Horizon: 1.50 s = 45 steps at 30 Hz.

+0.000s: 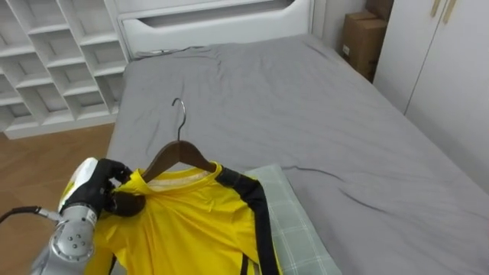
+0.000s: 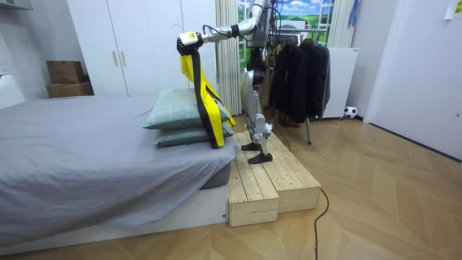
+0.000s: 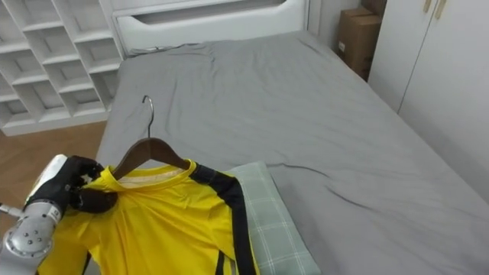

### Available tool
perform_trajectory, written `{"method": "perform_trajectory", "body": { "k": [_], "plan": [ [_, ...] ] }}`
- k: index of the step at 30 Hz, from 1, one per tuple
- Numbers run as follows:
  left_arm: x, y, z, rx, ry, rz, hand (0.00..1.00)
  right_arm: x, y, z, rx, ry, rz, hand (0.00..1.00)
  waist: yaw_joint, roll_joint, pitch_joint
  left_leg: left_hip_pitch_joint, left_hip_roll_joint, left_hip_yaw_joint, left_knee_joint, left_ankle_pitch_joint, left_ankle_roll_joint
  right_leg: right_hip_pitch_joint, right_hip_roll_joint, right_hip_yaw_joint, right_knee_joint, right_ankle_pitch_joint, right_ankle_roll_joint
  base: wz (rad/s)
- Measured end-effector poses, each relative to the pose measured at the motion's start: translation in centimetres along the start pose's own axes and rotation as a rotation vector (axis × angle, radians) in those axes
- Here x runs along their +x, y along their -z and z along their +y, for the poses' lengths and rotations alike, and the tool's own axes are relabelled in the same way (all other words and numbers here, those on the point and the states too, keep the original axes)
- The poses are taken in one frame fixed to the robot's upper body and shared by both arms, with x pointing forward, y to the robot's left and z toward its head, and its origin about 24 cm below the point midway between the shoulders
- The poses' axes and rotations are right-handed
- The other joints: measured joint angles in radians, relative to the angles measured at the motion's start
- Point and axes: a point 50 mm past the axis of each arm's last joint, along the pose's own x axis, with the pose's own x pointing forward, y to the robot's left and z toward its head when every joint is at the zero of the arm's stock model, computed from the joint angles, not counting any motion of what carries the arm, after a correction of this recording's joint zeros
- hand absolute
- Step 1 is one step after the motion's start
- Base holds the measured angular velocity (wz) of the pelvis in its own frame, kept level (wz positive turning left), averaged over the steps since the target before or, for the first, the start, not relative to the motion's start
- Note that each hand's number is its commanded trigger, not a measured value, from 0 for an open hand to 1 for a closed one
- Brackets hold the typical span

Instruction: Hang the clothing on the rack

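The left hand (image 1: 103,187) is clenched on the shoulder of the yellow shirt (image 1: 191,225), which hangs on a wooden hanger (image 1: 180,151) above checked pillows (image 1: 296,225) at the bed's (image 1: 306,99) near edge. White shelving (image 1: 53,53) and a cardboard box (image 1: 364,40) flank its far end. The shirt's hem is cut off, and both hanger arms are partly hidden under cloth.

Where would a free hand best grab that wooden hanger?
Grip the hanger at its bare wooden neck, just under the metal hook, coming from the robot's right. The yellow shirt partly covers both its arms, and the left hand grips the left shoulder.

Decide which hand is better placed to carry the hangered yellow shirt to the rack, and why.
Left: the left hand is curled round the shoulder of the yellow shirt, over one end of the wooden hanger.
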Motion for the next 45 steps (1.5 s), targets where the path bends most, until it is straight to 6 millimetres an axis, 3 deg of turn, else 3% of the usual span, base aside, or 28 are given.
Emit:
{"method": "perform_trajectory", "body": {
  "k": [7, 12, 20, 30, 35, 38, 45],
  "plan": [
    [-0.5, -1.6, 1.2, -0.012, -0.070, -0.085, 1.00, -0.1, 0.9, -0.1, 0.004, -0.005, 0.022, 0.00, 0.000, -0.007, 0.0070, 0.006, -0.001, 0.001, -0.001, 0.000, 0.000, -0.004, 0.004, 0.019, 0.001, -0.008, 0.002, -0.01],
    [-0.8, -2.6, 1.9, -0.021, -0.119, -0.131, 1.00, -0.1, 0.9, -0.1, -0.015, -0.003, 0.024, 0.00, 0.001, -0.008, 0.0071, 0.003, -0.001, -0.002, -0.001, 0.000, 0.000, -0.003, 0.003, 0.017, 0.009, -0.008, 0.002, 0.00],
    [-0.9, -2.5, 2.2, -0.028, -0.154, -0.130, 1.00, 0.0, 0.7, -0.1, -0.026, 0.001, 0.021, 0.00, 0.002, -0.002, 0.0074, 0.008, -0.001, 0.001, 0.000, 0.000, 0.000, -0.002, 0.003, 0.019, 0.011, -0.008, 0.002, 0.00],
    [-1.6, -4.9, 3.7, -0.064, -0.244, -0.239, 1.00, -0.1, 0.8, -0.6, -0.099, 0.089, 0.029, 0.00, 0.003, 0.002, 0.0068, 0.012, -0.001, 0.000, -0.002, 0.000, 0.000, -0.003, 0.003, 0.022, 0.015, -0.008, 0.002, 0.00],
    [-2.5, -4.5, 3.6, -0.062, -0.276, -0.249, 1.00, -0.2, 0.8, -1.1, -0.129, 0.157, 0.029, 0.00, -0.001, -0.005, 0.0008, 0.015, -0.001, -0.001, -0.002, 0.000, 0.000, 0.002, 0.004, 0.024, 0.017, -0.008, 0.001, 0.00],
    [-2.9, -4.4, 3.6, -0.063, -0.281, -0.252, 1.00, -0.2, 0.5, -1.5, -0.136, 0.219, 0.024, 0.00, 0.000, -0.011, 0.0024, 0.015, -0.001, -0.001, -0.002, 0.000, 0.000, 0.003, 0.003, 0.020, 0.016, -0.008, 0.001, 0.00],
    [-3.3, -3.3, 3.4, -0.078, -0.308, -0.214, 1.00, -0.6, -2.0, -2.9, -0.089, 0.400, -0.057, 0.00, 0.000, -0.010, 0.0020, 0.014, -0.002, -0.001, -0.002, 0.000, 0.000, 0.002, 0.003, 0.025, 0.017, -0.008, 0.002, 0.00]
  ]
}}
